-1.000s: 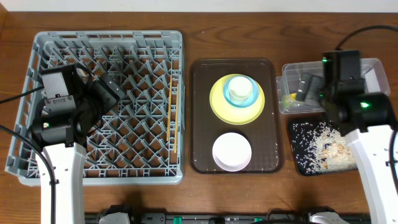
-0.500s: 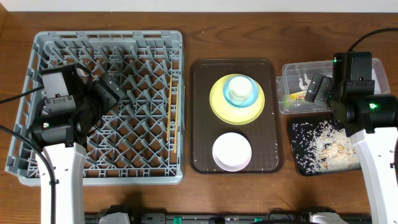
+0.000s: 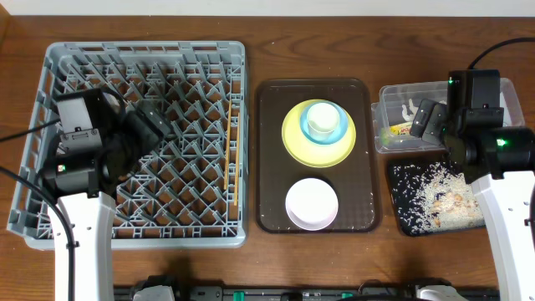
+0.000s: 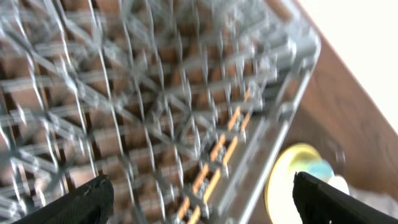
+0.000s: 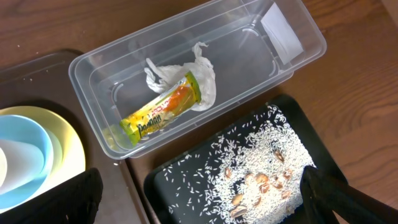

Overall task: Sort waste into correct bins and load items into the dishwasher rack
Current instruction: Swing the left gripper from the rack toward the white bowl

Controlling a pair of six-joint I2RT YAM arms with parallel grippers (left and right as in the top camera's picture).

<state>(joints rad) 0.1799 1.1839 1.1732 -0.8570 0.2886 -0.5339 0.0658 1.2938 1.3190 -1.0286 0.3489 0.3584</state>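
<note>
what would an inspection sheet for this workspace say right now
surface: wooden table, bare between items
job's things: chopsticks lie in rack by its right wall; cup in blue bowl on plate, white bowl beside it, all on brown tray; wrapper and tissue in tub; rice on black tray
clutter: nothing seen
tools: left tool open over rack, empty; right tool open over tub, empty
cables: left cable runs over rack's left rim; right cable arcs up at far right
surroundings: pale wall behind table
</note>
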